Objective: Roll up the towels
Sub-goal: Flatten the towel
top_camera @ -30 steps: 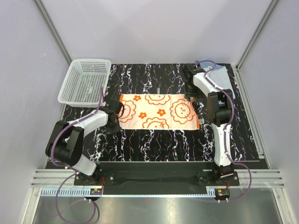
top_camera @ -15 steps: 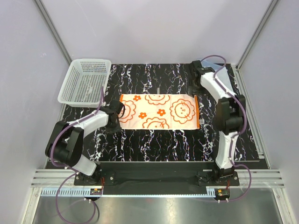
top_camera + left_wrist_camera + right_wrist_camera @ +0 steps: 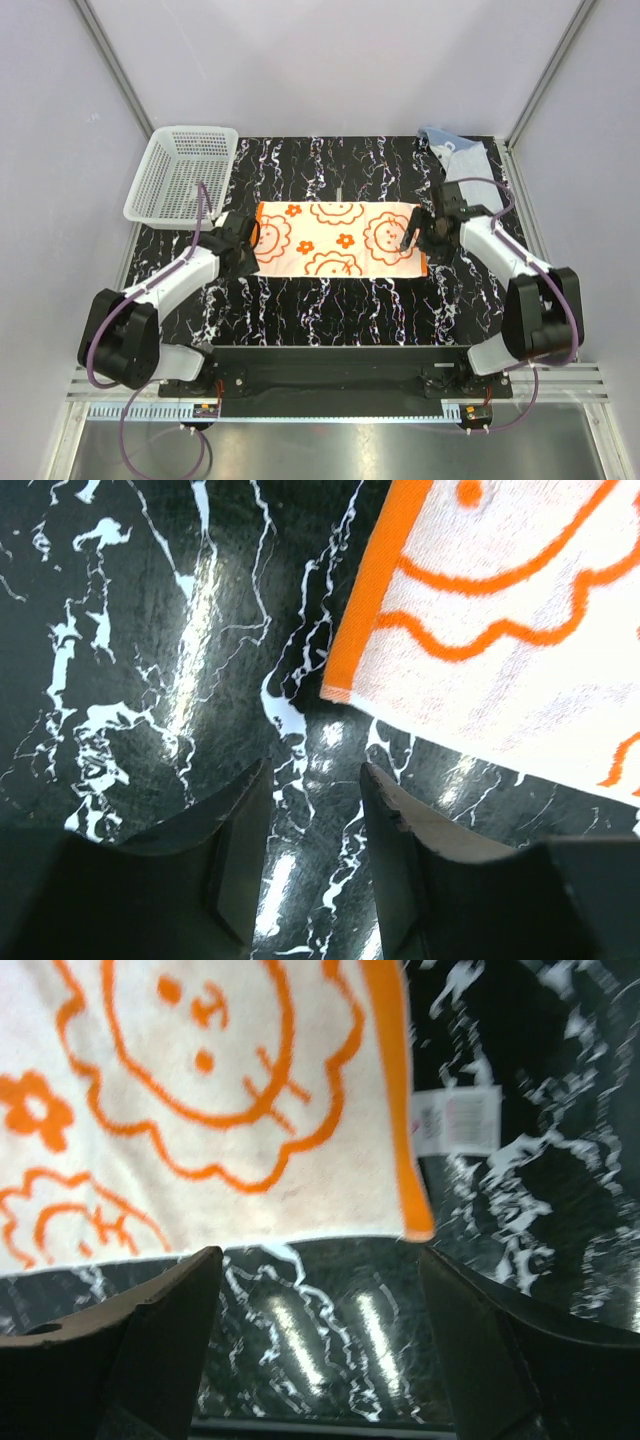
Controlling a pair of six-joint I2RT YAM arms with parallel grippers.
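1. A white plastic mesh basket (image 3: 185, 172) sits at the upper left of the black, white-veined surface (image 3: 340, 310).
2. The left fingers (image 3: 235, 845), narrowly parted and empty, are just off the left edge of the orange-and-white cartoon-print towel (image 3: 340, 238).
3. That towel lies flat mid-frame.
4. The right fingers (image 3: 165, 1330) gape wide and empty at its right edge.
5. A plain light blue towel (image 3: 462, 158) lies bunched at the upper right.

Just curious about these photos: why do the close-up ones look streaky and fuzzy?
Left wrist: glare runs in bright streaks over the glossy black table. Right wrist: the orange towel looks slightly blurred, with more glare below it. Top external: evenly lit and sharp.
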